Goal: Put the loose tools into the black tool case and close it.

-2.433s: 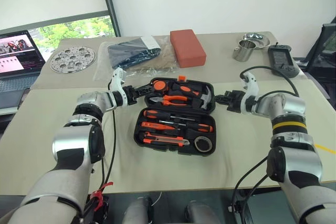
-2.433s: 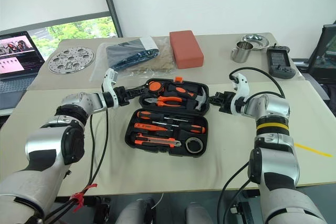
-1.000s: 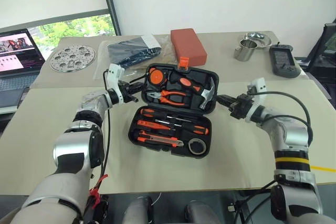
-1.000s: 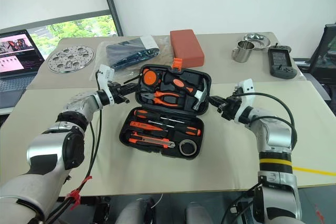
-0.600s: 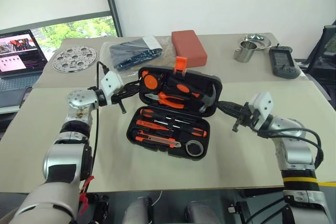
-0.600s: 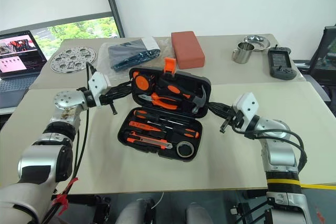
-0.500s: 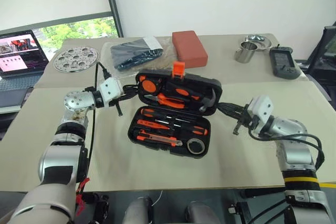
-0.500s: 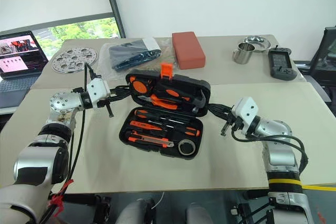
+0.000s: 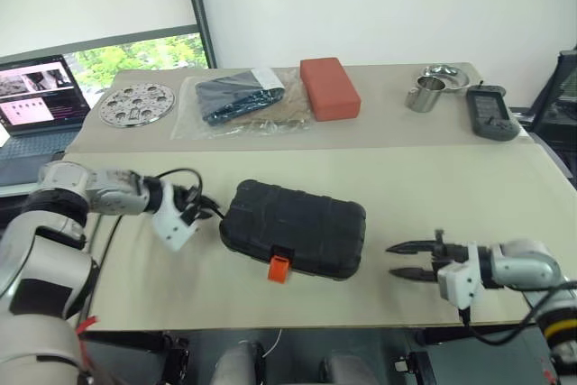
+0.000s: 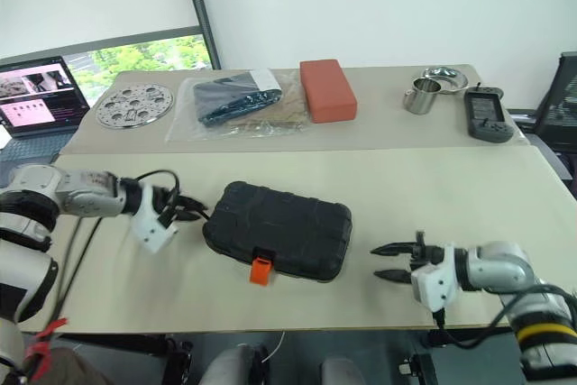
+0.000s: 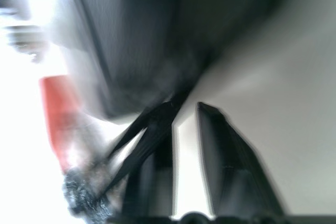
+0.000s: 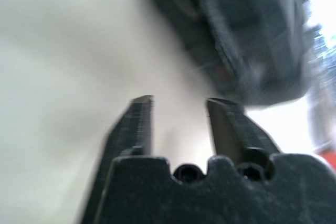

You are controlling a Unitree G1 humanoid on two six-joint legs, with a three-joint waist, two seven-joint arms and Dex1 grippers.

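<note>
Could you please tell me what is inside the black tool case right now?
The black tool case lies shut on the table, its orange latch at the near edge. Only the ribbed lid is visible; whatever is inside is covered and cannot be seen.

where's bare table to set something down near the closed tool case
Bare patches: between the tool case and the right end effector, and the strip behind the case, before the red block and plastic bag. Crowded: the left end effector sits close against the case's left end.
</note>
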